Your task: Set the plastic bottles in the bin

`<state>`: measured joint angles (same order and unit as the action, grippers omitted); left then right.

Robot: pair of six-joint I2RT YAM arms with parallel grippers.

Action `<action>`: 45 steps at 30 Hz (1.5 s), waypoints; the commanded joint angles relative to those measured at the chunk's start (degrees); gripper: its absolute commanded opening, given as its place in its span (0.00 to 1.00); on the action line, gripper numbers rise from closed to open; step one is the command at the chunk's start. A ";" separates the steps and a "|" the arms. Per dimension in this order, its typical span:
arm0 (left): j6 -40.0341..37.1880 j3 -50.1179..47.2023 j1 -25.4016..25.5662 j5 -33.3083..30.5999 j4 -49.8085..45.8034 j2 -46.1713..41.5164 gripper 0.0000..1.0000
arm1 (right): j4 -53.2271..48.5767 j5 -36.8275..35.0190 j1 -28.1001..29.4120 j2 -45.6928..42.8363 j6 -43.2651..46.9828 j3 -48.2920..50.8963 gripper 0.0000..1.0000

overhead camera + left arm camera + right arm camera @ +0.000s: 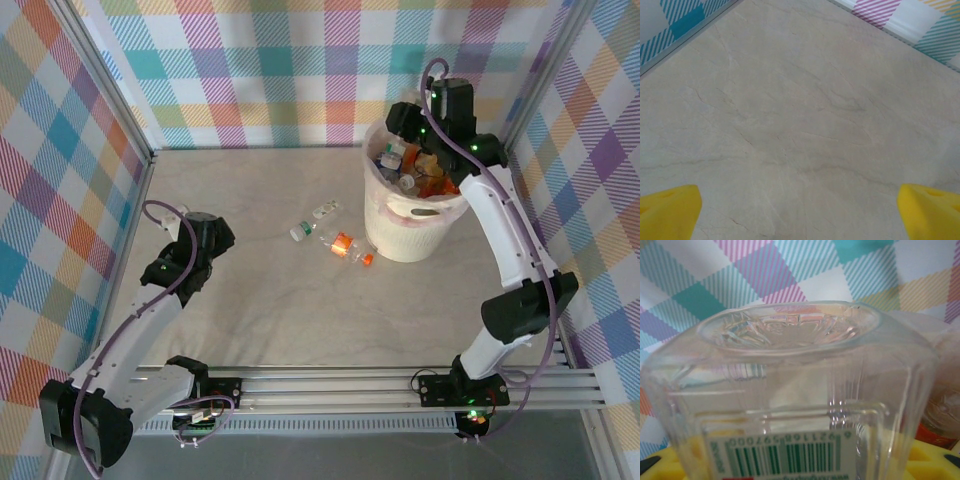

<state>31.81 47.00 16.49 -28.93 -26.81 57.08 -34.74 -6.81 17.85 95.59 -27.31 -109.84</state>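
Right tool (pixel 400 140) is half-closed around a clear bottle (pixel 790 390) over the bin (pixel 410 245); it looks light, slick, crushable, seemingly gripped mid-body. Left tool (pixel 800 215) gapes wide, empty.

Plaid walls (pixel 300 70); marbled beige tabletop (pixel 300 325)

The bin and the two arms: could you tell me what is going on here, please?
The robot is clearing plastic bottles off the table into the bin, which already holds a heap of bottles. The right gripper is closed on a clear bottle, held over the bin. The left gripper is open above bare table. An orange-labelled bottle and a green-capped bottle lie on the table beside the bin.
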 commanded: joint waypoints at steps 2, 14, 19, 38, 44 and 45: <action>-1.23 1.25 -0.82 0.60 0.90 0.40 1.00 | 0.82 -0.25 -0.90 0.95 -2.91 -0.42 0.48; -1.27 1.68 -0.85 1.23 0.86 0.97 1.00 | 0.38 -2.61 -2.04 1.69 -4.79 4.26 0.53; -1.23 1.60 -0.84 1.29 0.67 1.11 1.00 | -0.16 -4.47 -2.11 1.43 -4.85 5.57 0.62; -1.15 2.22 -0.85 4.22 2.96 2.58 1.00 | -1.56 -12.91 -2.25 -7.78 -2.14 13.09 0.96; -3.53 3.00 -0.85 8.75 5.68 3.87 1.00 | -5.01 -11.49 -2.24 -11.09 0.39 13.78 1.00; -4.30 3.31 -0.85 10.21 6.34 4.46 1.00 | -6.07 -10.98 -2.14 -11.66 0.66 13.91 1.00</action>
<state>30.26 48.12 16.36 -22.76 -23.35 60.34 -38.11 -18.39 15.92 86.48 -28.82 -96.31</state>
